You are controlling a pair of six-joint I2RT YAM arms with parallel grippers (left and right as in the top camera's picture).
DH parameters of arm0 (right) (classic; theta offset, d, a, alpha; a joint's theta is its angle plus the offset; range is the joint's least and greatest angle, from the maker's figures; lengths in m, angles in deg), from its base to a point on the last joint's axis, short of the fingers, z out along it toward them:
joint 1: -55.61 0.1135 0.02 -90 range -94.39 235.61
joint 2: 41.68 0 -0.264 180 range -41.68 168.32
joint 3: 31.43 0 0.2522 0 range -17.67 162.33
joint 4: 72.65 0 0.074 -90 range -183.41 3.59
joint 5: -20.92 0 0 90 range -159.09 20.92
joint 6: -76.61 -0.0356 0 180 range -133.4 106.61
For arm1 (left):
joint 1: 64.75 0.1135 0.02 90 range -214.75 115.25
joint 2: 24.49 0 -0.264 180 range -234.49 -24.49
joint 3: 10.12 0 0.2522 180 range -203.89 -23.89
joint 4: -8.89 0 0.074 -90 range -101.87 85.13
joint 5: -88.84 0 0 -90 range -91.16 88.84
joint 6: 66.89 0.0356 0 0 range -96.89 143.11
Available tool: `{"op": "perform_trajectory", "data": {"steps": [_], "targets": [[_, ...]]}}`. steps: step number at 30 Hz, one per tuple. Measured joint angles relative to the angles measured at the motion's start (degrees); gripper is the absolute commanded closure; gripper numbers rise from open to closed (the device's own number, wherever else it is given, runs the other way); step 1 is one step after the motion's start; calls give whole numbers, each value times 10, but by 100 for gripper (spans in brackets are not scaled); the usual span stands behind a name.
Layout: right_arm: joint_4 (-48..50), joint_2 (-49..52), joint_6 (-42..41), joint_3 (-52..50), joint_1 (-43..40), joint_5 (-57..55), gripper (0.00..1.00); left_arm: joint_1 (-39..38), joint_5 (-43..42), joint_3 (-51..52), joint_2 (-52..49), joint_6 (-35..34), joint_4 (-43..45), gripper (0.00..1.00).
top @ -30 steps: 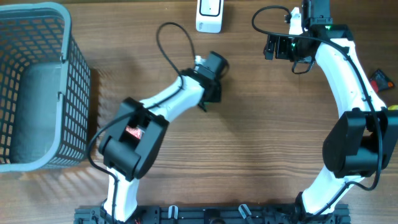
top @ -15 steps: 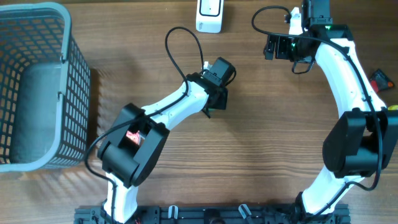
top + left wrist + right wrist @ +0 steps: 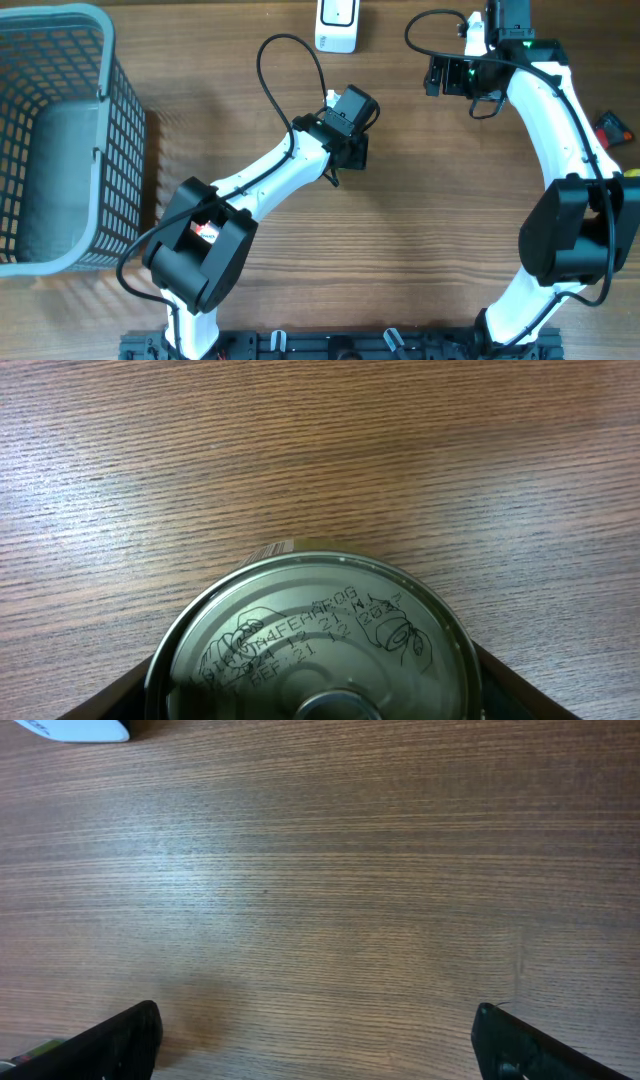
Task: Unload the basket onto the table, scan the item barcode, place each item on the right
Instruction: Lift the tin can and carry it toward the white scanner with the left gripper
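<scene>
The item is a metal can (image 3: pixel 320 640). In the left wrist view its shiny end, with a printed date code, fills the lower middle. My left gripper (image 3: pixel 315 695) is shut on the can, a dark finger (image 3: pixel 110 700) at each lower corner. Part of its barcode shows just above the rim. From overhead the left gripper (image 3: pixel 352 125) sits at the table's upper middle and covers the can. A white scanner (image 3: pixel 338 24) stands at the far edge just beyond it. My right gripper (image 3: pixel 446 76) hangs open to the right of the scanner, with only bare wood between its fingers (image 3: pixel 120 1040).
A grey mesh basket (image 3: pixel 105 70) fills the left side of the table. A small red and black object (image 3: pixel 611 128) lies at the right edge. The scanner's white corner (image 3: pixel 85 728) shows at the top left of the right wrist view.
My left gripper with the can has shifted slightly right, and its cable loop has swung. The right arm has not moved.
</scene>
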State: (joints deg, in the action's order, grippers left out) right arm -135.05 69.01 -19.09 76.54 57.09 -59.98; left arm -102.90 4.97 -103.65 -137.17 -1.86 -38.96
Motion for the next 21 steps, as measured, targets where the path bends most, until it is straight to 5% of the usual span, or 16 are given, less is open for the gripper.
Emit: {"op": "perform_trajectory", "data": {"steps": [7,21], "targets": [[0,0,0,0,0,0,0,-1,18,0,0,-84,0,44],[-1,0,0,0,0,0,0,-1,85,0,-2,-411,-21,45]]}}
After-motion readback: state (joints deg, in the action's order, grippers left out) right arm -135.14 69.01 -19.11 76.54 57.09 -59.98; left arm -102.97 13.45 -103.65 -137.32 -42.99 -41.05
